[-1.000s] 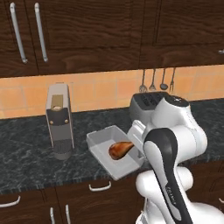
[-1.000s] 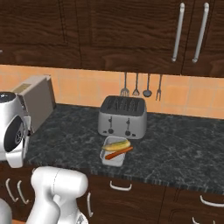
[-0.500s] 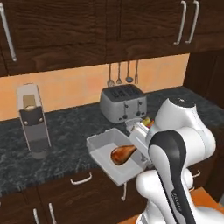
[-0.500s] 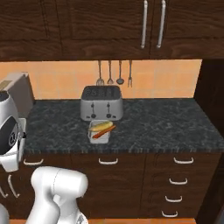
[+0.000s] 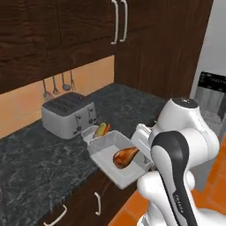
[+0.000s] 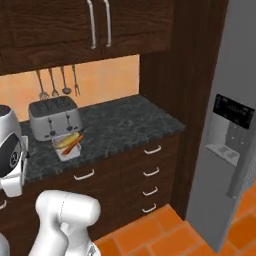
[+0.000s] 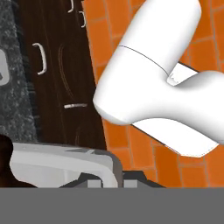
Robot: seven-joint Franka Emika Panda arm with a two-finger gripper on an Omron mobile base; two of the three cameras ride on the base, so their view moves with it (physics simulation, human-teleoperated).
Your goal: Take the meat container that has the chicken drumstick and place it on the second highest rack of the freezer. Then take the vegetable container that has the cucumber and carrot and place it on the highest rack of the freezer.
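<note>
Left base view, nearest: the meat container rides in the air just in front of the arm, out past the counter edge, over the drawer fronts and the orange floor.
Drumstick: the chicken drumstick lies inside that tray, thick end toward the counter, bone toward the arm.
Gripper: the gripper sits at the tray's right rim with its jaws pinched almost fully together on the thin wall, so it has the tray in hand; in the hand view the tray's rim lies right at the fingertips.
Tilt: the tray looks roughly level, and the drumstick sits away from the rim.
Counter: the dark speckled counter is close behind the lifted tray.
Vegetable container: the vegetable container rests on the counter in front of the toaster, with the cucumber and the carrot in it, untouched.
Freezer: a tall grey appliance stands far right beyond the dark cabinet column; from here I can't tell whether its door is open, and no shelves show.
Done: first tray picked up and clear of the counter, I judge.
Left: carry it to the freezer, set it on the second highest rack, then fetch the vegetable tray for the highest rack.
Stage: early, well under halfway.
</note>
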